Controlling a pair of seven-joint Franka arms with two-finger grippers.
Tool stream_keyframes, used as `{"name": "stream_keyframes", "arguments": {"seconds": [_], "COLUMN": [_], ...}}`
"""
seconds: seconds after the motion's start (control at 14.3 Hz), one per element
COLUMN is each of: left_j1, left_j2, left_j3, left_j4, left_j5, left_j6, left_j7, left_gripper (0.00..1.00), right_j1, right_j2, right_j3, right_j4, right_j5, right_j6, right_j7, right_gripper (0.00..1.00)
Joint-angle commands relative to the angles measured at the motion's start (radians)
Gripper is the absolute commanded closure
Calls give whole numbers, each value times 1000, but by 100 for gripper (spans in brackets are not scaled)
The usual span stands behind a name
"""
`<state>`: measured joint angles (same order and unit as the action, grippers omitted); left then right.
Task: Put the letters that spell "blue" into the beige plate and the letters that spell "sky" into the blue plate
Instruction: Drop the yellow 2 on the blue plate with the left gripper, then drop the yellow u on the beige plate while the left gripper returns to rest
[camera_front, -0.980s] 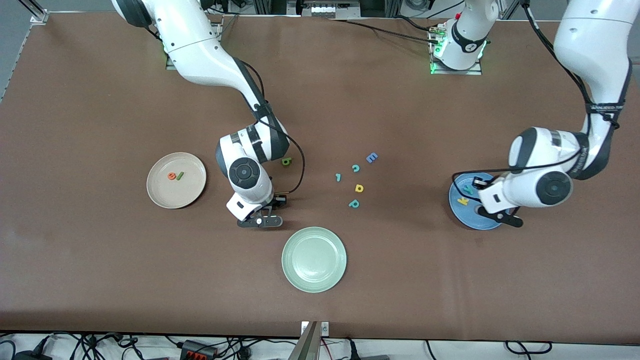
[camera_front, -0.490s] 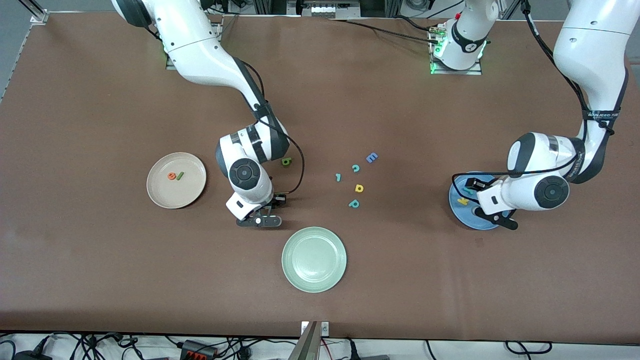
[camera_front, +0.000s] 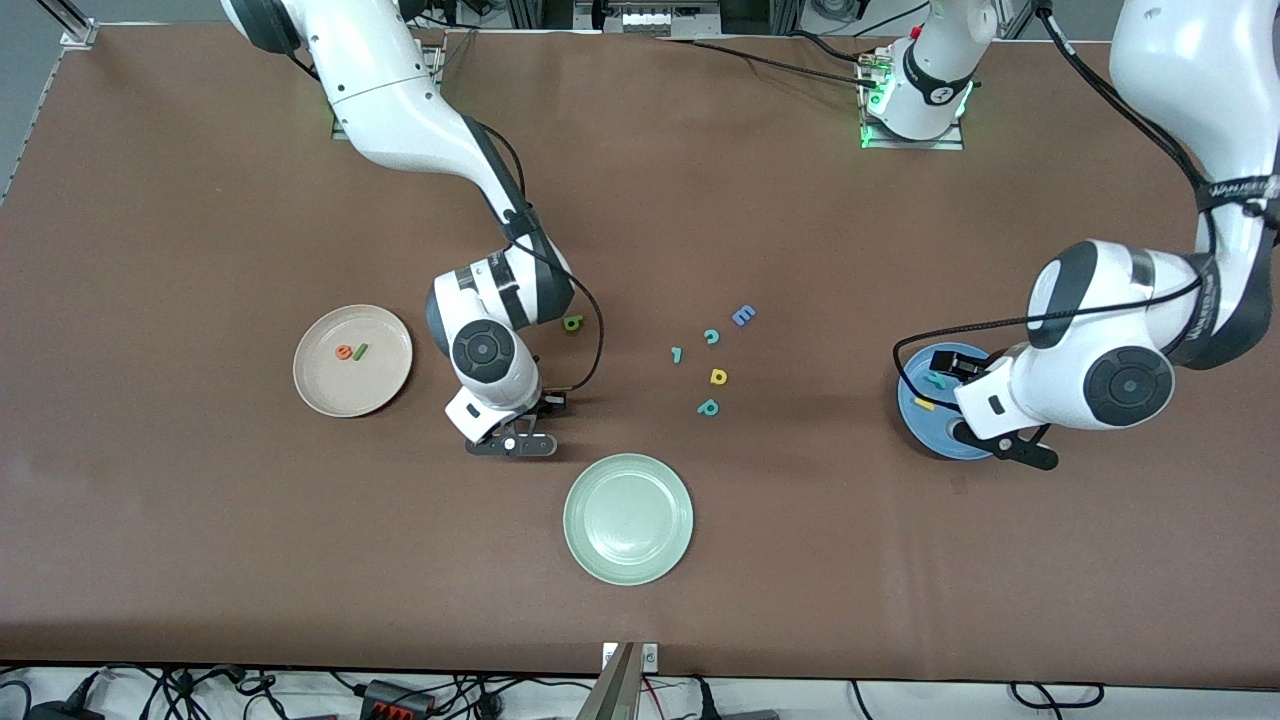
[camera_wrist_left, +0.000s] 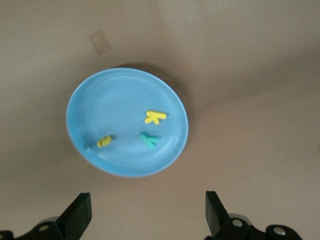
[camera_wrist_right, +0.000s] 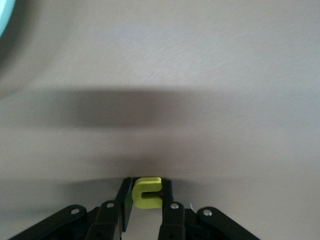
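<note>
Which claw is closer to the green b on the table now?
The right claw, shut on the yellow u, is near the green b. The left claw is open over the blue plate.

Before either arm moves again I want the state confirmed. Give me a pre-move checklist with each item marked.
1. Blue plate holds yellow k, teal y and yellow s: ok.
2. Left gripper open, holding nothing, over the blue plate: ok.
3. Right gripper shut on yellow u: ok.
4. Beige plate holds orange e and dark green l: ok.
5. Green b in beige plate: not ok, it lies on the table.
</note>
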<state>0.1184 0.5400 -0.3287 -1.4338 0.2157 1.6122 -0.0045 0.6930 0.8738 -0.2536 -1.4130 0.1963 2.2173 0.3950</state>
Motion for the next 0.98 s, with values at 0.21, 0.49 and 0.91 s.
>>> {"name": "stream_keyframes", "arguments": {"seconds": [0.21,0.49,0.91], "left_j1": [-31,-26,-88], "left_j2": [-3,-87,-536], "left_j3": [-6,14,258], "left_j4": [297,357,-213], "left_j5": [1,-65,-246], "left_j6": [-239,-294,45], "left_j7": [-161,-163,-149], "left_gripper": [0,0,0], "right_j1": [20,3,-44], "right_j2": [-116,-219,-361], "right_j3": [-142,-191,-219], "right_j4": [-153,-182,-417], "right_j5": [-14,-14,-14], "right_j6": [-114,-293,-222], "right_j7": [-14,-148,-315], "right_gripper": [95,95,95]}}
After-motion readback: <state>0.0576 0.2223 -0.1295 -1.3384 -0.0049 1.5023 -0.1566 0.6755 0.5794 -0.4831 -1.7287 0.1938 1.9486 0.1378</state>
